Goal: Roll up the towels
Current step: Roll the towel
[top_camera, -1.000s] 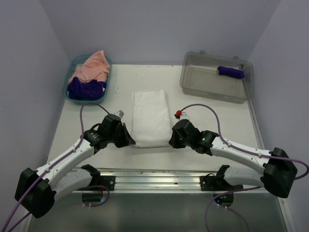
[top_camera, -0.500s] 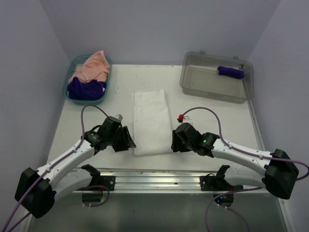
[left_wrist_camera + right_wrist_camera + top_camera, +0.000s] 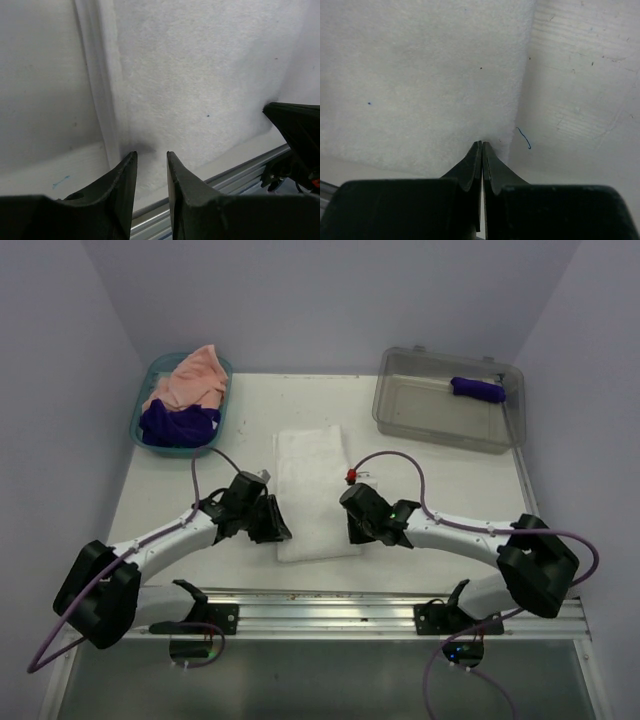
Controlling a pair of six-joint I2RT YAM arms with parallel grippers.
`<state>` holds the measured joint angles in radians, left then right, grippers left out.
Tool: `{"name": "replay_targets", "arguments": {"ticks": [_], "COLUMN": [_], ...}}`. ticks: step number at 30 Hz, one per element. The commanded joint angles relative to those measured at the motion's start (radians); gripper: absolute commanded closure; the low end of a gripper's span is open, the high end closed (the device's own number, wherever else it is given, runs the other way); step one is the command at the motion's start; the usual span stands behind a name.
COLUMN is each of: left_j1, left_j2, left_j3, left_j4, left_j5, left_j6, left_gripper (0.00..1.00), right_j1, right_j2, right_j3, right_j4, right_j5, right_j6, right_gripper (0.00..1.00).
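Basket [image 3: 143, 430]: teal plastic, upper left of the top view, at the counter's far left corner.
Peach-pink towel [image 3: 192, 375]: loose heap in the basket's far half, spilling over the rim.
Dark purple towel [image 3: 178, 424]: crumpled in the basket's near half, touching the peach-pink one.
Left hand [image 3: 151, 157]: lower centre-left of the top view, at the left folded edge of the white towel near its lower left corner. The fingers [image 3: 125, 172] stand a narrow gap apart, and nothing is seen clamped between them.
White towel [image 3: 315, 480]: largest cloth, a flat folded rectangle at the centre of the counter, long side running from the far side to the near side, between the two hands.
Right hand [image 3: 482, 146]: lower centre-right of the top view, at the lower right corner of the white towel. The fingers are pressed fully together with their tips on the cloth's edge; whether any cloth is pinched cannot be told.
Counter [image 3: 470, 485]: pale surface under every item.
Bin [image 3: 400, 412]: clear grey plastic, upper right of the top view.
Purple roll [image 3: 478, 389]: compact rolled towel lying along the bin's far right side.
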<state>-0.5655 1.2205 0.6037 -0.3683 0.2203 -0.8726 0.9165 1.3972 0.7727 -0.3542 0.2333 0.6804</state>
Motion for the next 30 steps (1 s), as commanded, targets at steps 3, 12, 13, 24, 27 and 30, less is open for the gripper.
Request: {"name": "replay_targets", "arguments": {"ticks": [3,12,13,24,27,30], "left_j1": [-0.005,-0.007,-0.007,-0.020,-0.025,-0.030], "left_j2": [0.080,-0.162,-0.173,-0.211,-0.199,-0.177], "left_j3": [-0.081,0.014,0.010,-0.191,-0.197,-0.211], "left_j4": [0.089,-0.115,-0.121,-0.001,0.000,0.032], "left_j5": [0.001,-0.070,-0.064,0.080,0.093,0.105], "left_j6": [0.040,0.077,0.078,0.081,0.090,0.084], "left_gripper": [0.68,0.58,0.57,0.33,0.33,0.37], "right_j1": [-0.007,-0.007,-0.007,0.004,0.007,0.007], "right_j2": [0.062,-0.185,-0.211,-0.250,-0.236,-0.205], "right_j3": [0.010,-0.039,-0.055,-0.154,-0.164,-0.164], "right_j4": [0.015,-0.045,-0.049,0.006,0.024,0.037], "right_j5": [-0.017,0.000,0.001,-0.179,-0.196,-0.189], "right_j6": [0.002,0.013,0.013,-0.038,-0.047,-0.042], "right_gripper": [1.00,0.96,0.94,0.47,0.43,0.42]}}
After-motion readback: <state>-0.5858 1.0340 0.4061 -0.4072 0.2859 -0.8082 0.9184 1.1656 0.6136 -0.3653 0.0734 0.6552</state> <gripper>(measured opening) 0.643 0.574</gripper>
